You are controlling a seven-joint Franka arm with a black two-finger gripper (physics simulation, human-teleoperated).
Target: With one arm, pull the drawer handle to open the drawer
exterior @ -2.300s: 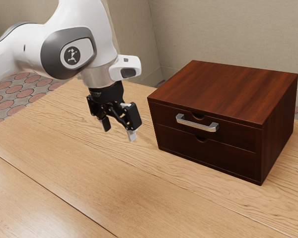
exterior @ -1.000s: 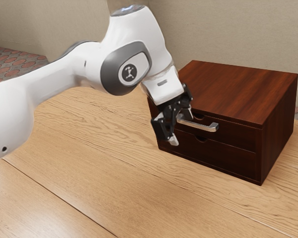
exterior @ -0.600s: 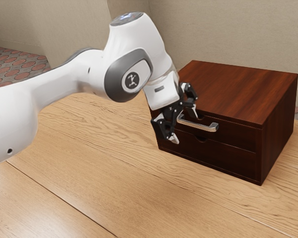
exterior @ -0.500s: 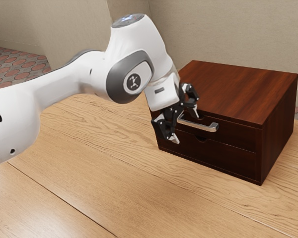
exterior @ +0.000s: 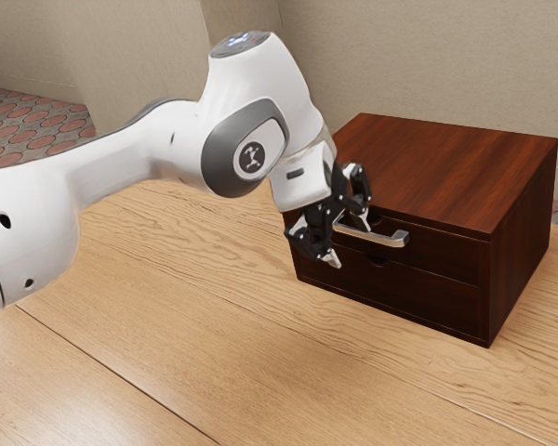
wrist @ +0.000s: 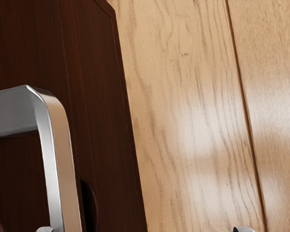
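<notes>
One end of handle (exterior: 377, 235) beside spread claw (exterior: 347, 239).

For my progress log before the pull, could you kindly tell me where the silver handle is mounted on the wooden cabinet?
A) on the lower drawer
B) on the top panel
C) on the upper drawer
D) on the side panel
C: the silver handle runs across the front of the upper drawer of the wooden cabinet, and the gripper is at the handle's end on the exterior view's left.
</notes>
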